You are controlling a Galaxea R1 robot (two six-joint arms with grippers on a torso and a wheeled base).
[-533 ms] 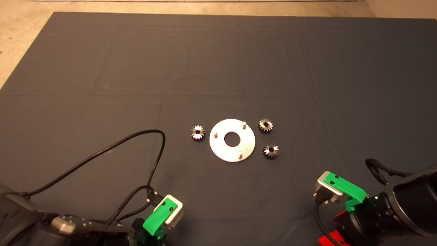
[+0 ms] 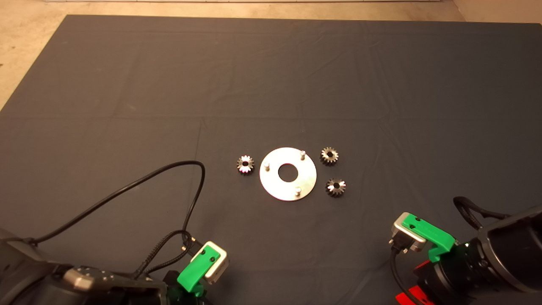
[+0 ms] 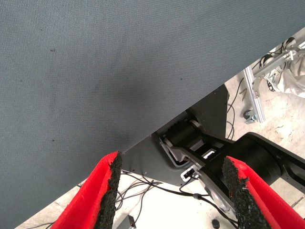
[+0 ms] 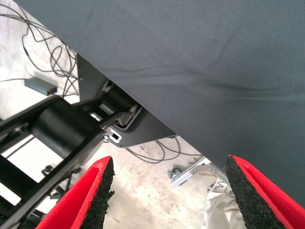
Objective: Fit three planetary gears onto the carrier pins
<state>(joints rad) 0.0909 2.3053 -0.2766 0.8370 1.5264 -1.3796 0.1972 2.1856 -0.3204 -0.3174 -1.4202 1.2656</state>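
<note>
A flat round silver disc (image 2: 276, 185) with a central hole lies on the mat's middle. Three short carrier pins stand on it (image 2: 302, 155), (image 2: 266, 167), (image 2: 298, 191), all bare. Three small dark-steel planetary gears lie flat on the mat beside the disc: one to its left (image 2: 245, 164), one at its upper right (image 2: 329, 155), one at its lower right (image 2: 335, 187). My left gripper (image 3: 171, 191) waits at the lower left edge, open and empty. My right gripper (image 4: 169, 193) waits at the lower right edge, open and empty. Both are far from the gears.
A black cable (image 2: 127, 186) loops over the mat at the lower left. The dark mat (image 2: 271, 76) reaches back to a tan floor. The wrist views look past the mat's edge at the robot base (image 3: 209, 148), cables and floor.
</note>
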